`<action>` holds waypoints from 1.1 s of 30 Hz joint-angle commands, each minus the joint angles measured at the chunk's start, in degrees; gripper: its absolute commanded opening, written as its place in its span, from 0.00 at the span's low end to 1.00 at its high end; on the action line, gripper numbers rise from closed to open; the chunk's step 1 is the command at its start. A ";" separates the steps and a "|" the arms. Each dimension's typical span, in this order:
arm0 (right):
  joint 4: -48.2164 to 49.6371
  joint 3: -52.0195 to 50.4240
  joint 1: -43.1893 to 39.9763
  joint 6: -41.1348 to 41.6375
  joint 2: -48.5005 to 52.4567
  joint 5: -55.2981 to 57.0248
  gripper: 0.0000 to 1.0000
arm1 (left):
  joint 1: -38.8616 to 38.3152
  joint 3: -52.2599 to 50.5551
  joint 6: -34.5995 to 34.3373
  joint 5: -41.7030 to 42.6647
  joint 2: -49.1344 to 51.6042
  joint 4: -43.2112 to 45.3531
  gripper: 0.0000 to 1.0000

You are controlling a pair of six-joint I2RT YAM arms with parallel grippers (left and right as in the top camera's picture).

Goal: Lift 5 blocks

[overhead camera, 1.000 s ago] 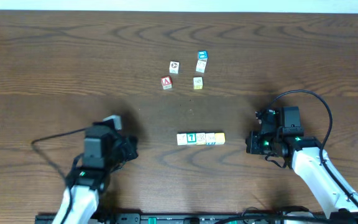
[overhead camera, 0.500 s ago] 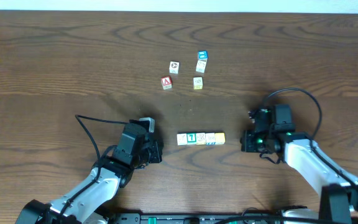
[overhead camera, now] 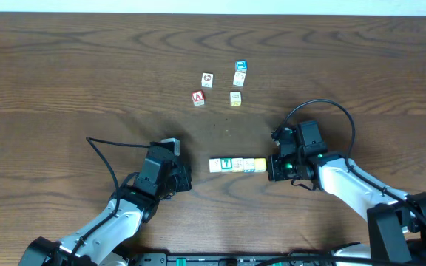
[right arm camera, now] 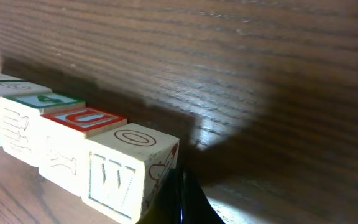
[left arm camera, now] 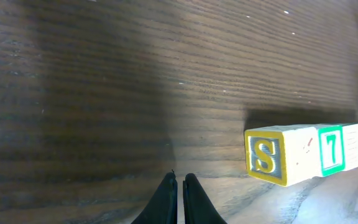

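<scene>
- Two shut, empty claws: right gripper (overhead camera: 272, 168) touches the row of blocks (overhead camera: 238, 165) end-on, and left gripper (overhead camera: 186, 179) sits just short of the opposite end.
- Mid-clamp (my guess): left must press in, then both lift level.

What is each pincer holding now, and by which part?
Nothing is held. The left pincer is shut, apart from the block row; the right pincer, also shut, seems to touch its other end.

Overhead looks straight down — both wrist views skim the table (overhead camera: 65, 59), close on the block row (overhead camera: 238, 165).
</scene>
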 commanded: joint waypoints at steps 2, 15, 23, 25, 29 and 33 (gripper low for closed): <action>0.39 0.44 0.68 0.66 0.66 -0.35 0.01 | -0.26 0.17 -0.68 -1.11 0.39 0.13 0.07; 2.75 0.44 4.09 0.68 0.66 -1.09 0.01 | -0.24 0.17 -0.66 -1.18 0.39 0.13 0.07; 2.80 0.44 4.13 1.77 0.66 1.66 0.01 | -0.24 0.17 -0.59 -1.18 0.39 0.35 0.07; 2.95 0.44 4.13 1.77 0.66 1.40 0.01 | -0.24 0.17 0.50 -1.16 0.57 0.63 0.07; 4.31 0.44 4.28 1.75 0.66 -1.40 0.01 | -0.24 0.17 2.38 1.84 1.33 2.47 0.07; 5.33 0.44 4.28 1.79 0.66 -2.45 0.01 | -0.24 0.17 3.23 4.09 2.86 5.53 0.07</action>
